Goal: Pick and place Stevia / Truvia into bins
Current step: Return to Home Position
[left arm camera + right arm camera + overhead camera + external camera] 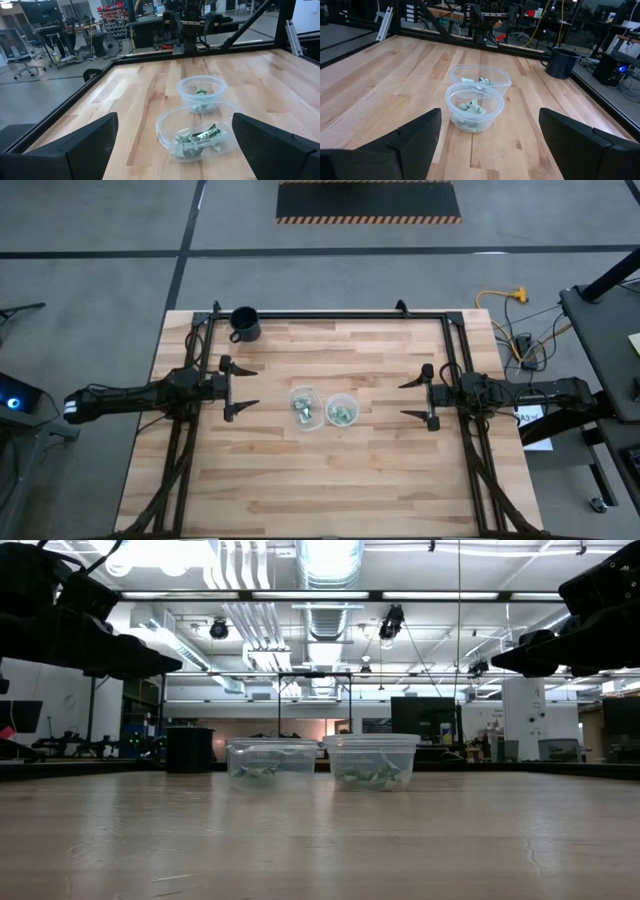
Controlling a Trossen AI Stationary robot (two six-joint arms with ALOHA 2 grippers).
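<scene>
The packets (pixel 303 413) are all inside the two bins. They are pale green and white and lie crumpled in loose heaps on the bottoms; I cannot count them through the plastic. The left bin (pixel 305 408) and the right bin (pixel 342 411) stand upright side by side near the middle of the surface (pixel 330 480). They are so close that their rims look to touch, though I cannot say for sure. Each holds a share of the packets.

The left tool (pixel 246 387) hangs to the left of the bins, well apart from them. Its two fingers are spread wide with nothing between them, and it points right, toward the left bin. The right tool (pixel 408 400) hangs on the other side, likewise well apart from the right bin. Its fingers are also spread wide and empty, and it points left. Seen from the level of the wood, both tools ride well above the surface, higher than the bins' rims.

A black mug (pixel 245 324) stands upright in the far left corner, well away from the bins and both tools. A black frame (pixel 330 315) runs along the far edge and down both sides of the surface. On the grey floor beyond the far edge lies a dark mat (pixel 368 202) with striped borders. A yellow cable (pixel 500 298) trails off the far right corner.
</scene>
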